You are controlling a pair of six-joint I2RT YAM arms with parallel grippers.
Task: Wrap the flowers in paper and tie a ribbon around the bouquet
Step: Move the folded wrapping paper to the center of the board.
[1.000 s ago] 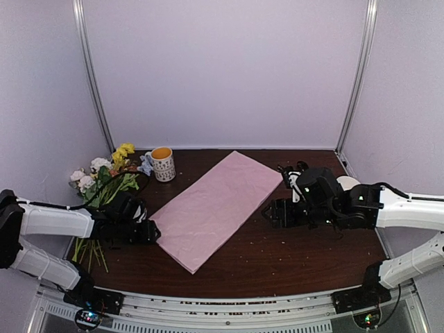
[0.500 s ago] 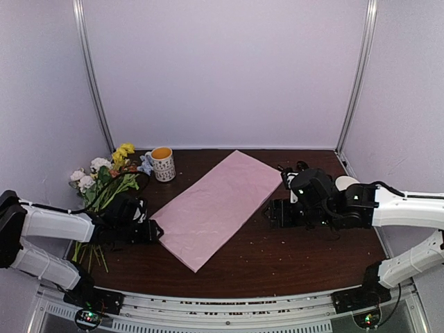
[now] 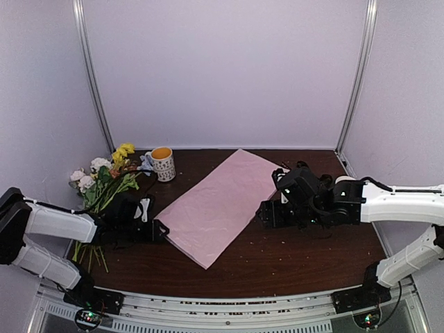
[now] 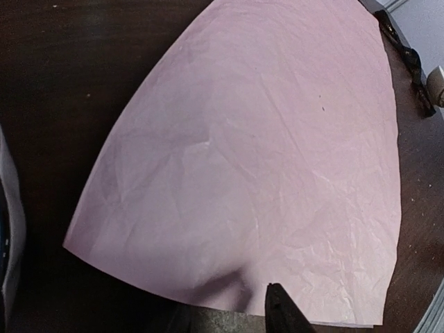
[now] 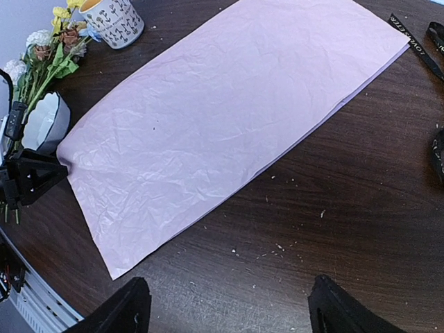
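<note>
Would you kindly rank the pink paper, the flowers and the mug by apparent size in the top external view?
1. The paper, by far the largest.
2. The flowers, their stems partly hidden by the left arm.
3. The mug, the smallest.

Left jaws: cropped at 6 o'clock edge of left wrist view, one dark fingertip [image 4: 284, 312] seen; grip on paper [image 4: 257, 159] cannot be told. Paper's far corner cut off at 12 o'clock there. Flowers [image 3: 104, 182]: stems partly hidden behind left arm. Ribbon [image 5: 415, 48]: cut off at 3 o'clock edge, print partly readable. Mug [image 5: 111, 21]: rim cropped at 12 o'clock.
</note>
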